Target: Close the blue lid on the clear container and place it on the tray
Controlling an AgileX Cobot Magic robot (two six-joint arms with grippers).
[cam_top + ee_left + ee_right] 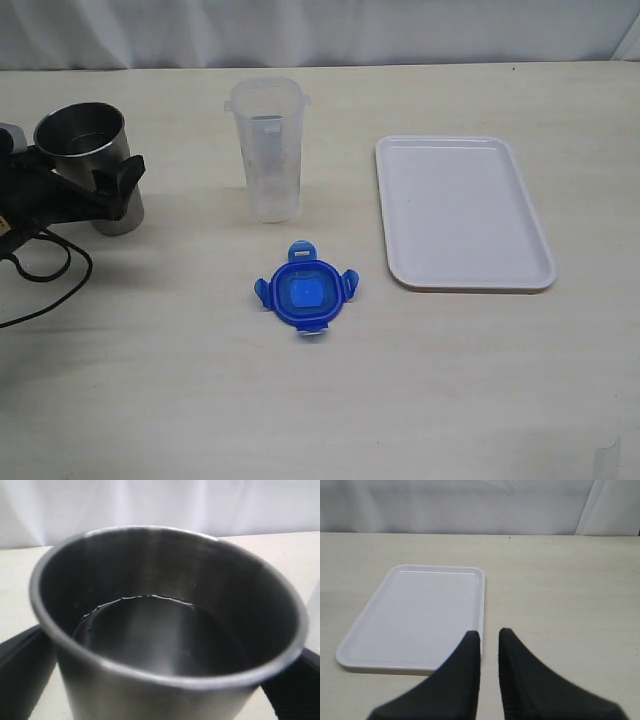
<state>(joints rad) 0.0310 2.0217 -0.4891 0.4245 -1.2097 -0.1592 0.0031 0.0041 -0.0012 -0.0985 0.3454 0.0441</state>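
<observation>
room: bare table (400, 400) spreads wide on the near side of the blue lid (305, 293); a strip of open tabletop runs between the lid and the long edge of the tray (462, 212).
left gripper (85, 172): low near the table's left edge, jaws spread wide to either side of a steel cup (150, 570); whether they press its wall cannot be told.
right gripper (490, 632): out of the exterior view, level over the table, jaws drawn nearly together with a slim gap and nothing between them.
clear container (266, 150): upright, mouth open, well apart from the left gripper, out past the cup.
blue lid: flat on the table, flaps splayed, near the container but not touching it, well apart from the left gripper.
tray: flat, just ahead of the right gripper, its near corner well below and clear of the jaw tips.
cup contents: perhaps a dark liquid partway up; the shiny wall leaves it unsure.
</observation>
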